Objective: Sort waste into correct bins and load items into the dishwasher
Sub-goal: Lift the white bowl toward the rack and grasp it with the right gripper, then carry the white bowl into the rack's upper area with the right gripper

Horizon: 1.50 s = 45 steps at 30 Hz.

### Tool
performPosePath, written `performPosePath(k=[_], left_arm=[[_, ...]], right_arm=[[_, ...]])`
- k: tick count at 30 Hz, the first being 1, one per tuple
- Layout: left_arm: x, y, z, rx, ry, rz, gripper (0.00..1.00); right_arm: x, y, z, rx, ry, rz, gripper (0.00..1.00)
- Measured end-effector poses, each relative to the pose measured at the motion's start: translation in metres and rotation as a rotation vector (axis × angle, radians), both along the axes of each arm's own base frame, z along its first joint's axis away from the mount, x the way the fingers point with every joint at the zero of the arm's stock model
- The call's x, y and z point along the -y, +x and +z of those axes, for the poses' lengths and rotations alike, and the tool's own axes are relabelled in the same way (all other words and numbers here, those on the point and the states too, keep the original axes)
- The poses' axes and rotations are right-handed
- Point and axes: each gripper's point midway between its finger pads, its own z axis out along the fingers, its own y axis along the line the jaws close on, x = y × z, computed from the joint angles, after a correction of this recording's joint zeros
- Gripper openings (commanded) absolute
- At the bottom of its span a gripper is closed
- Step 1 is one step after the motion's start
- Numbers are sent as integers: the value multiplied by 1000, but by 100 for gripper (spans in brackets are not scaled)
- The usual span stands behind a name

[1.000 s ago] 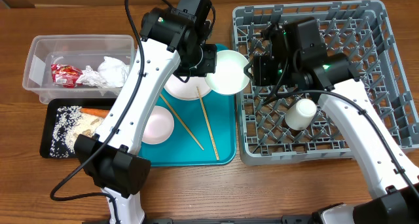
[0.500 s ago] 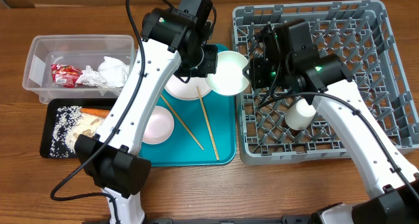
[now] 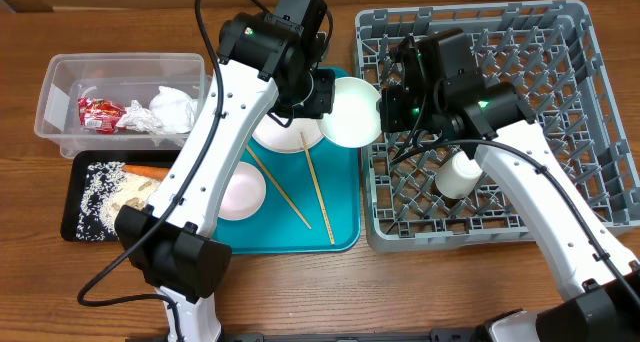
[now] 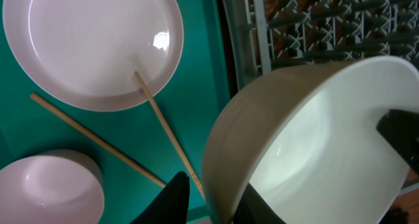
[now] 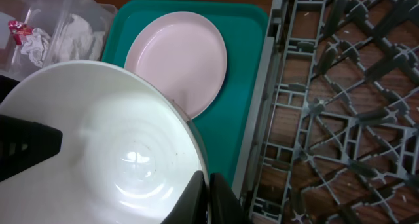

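Overhead view: the deep glossy white round bowl hangs in the air over the seam between the flat teal plastic serving tray and the large grey plastic pegged dish rack, with the left end effector at one side and the right end effector at the other; the surface is a brown wood-grain bench, and nothing of the room beyond it shows. Left wrist view: the left fingers straddle the rim with a sliver of gap at the outer wall, so a firm clamp cannot be confirmed. Right wrist view: the right jaws are pinched narrow onto the opposite rim. Hazard: a thin rim pinch resists pivoting poorly; if the left side lets go before the right is seated, the bowl may swing down and strike the rack's edge or the shallow round white plate beneath. If both clamp while the arms part, the rim may slip out
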Motion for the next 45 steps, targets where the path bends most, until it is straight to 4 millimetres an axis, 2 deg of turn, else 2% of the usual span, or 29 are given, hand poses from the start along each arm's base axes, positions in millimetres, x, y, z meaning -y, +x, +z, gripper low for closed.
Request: performPosePath(k=[2, 3, 10, 12, 14, 19, 23, 26, 32, 37, 45], left_arm=[[0, 0, 0, 6, 5, -20, 57], [0, 0, 0, 8, 6, -24, 60], [-17, 8, 0, 10, 7, 0, 68], [-29, 14, 0, 12, 10, 22, 90], [-40, 19, 0, 12, 10, 49, 100], [-65, 28, 0, 13, 15, 108, 100], [-68, 30, 0, 13, 15, 115, 100], [-67, 29, 0, 13, 14, 113, 100], [-67, 29, 0, 13, 14, 113, 100], [-67, 29, 0, 13, 14, 113, 100], [-67, 29, 0, 13, 14, 113, 100]], right_arm=[[3, 3, 0, 11, -18, -15, 4], [6, 5, -1, 18, -29, -24, 4], [33, 34, 9, 152, -158, -154, 4], [43, 46, 17, 219, -202, -205, 4], [54, 59, 28, 300, -261, -240, 4], [80, 86, 62, 502, -425, -313, 4], [97, 108, 84, 639, -580, -370, 4], [106, 125, 79, 680, -732, -370, 4], [117, 160, 50, 701, -1065, -308, 4], [130, 168, 27, 624, -1296, -152, 4], [139, 174, -9, 507, -1499, 92, 4]])
